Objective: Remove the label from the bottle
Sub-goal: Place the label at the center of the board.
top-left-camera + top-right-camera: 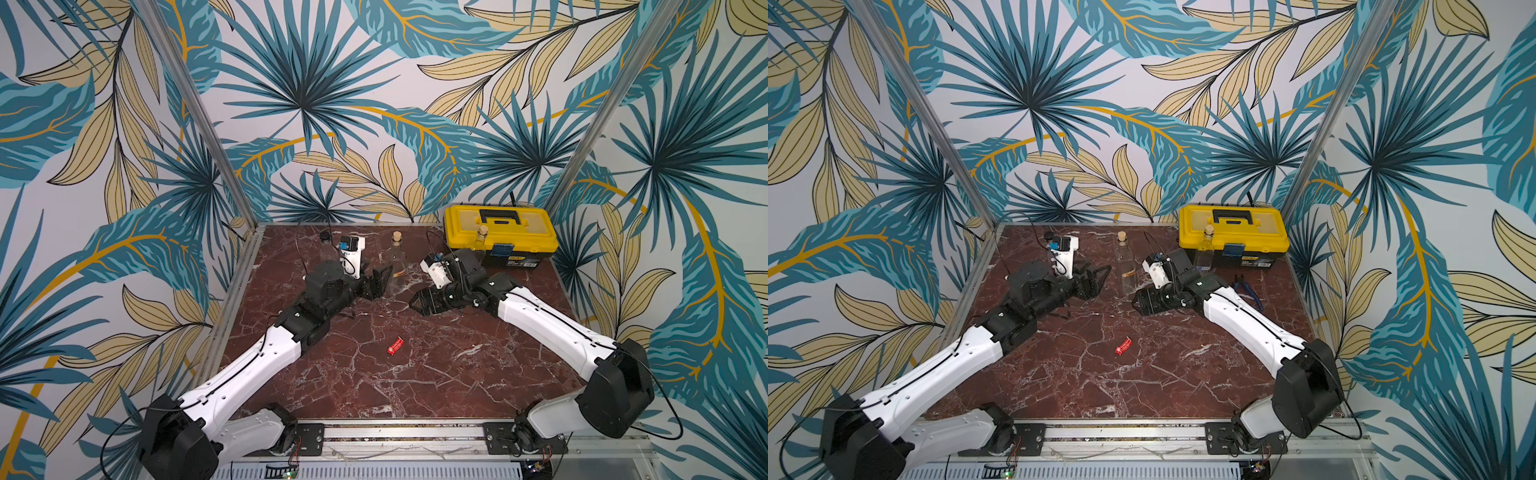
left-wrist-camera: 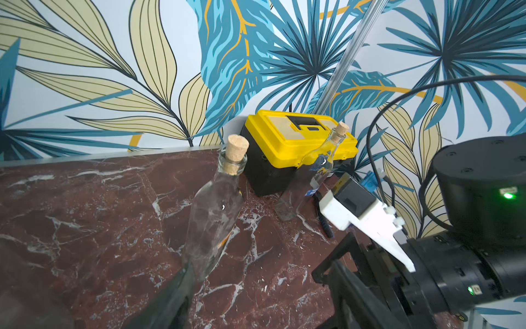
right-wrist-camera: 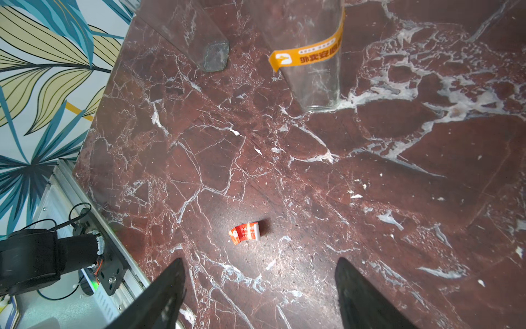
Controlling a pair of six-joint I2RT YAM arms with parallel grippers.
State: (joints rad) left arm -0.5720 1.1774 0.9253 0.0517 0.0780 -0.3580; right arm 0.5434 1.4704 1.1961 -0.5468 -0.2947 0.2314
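A clear glass bottle (image 1: 397, 258) (image 1: 1126, 266) with a cork stands upright at mid-table. An orange label (image 3: 307, 54) (image 2: 225, 241) wraps its lower body, one end peeled loose. My left gripper (image 1: 376, 284) (image 1: 1094, 280) (image 2: 262, 284) is open just left of the bottle. One of its fingers (image 2: 176, 296) is close by the bottle; whether they touch I cannot tell. My right gripper (image 1: 417, 305) (image 1: 1138, 305) (image 3: 260, 270) is open and empty, right of the bottle and nearer the front. A curled red label (image 1: 395, 345) (image 1: 1123, 346) (image 3: 244, 233) lies loose on the marble.
A yellow toolbox (image 1: 498, 232) (image 1: 1233, 232) (image 2: 299, 142) sits at the back right with a second corked bottle (image 1: 480, 241) (image 2: 310, 182) in front of it. A black-capped bottle (image 1: 325, 243) stands back left. Pliers (image 1: 1246, 286) lie near the right arm.
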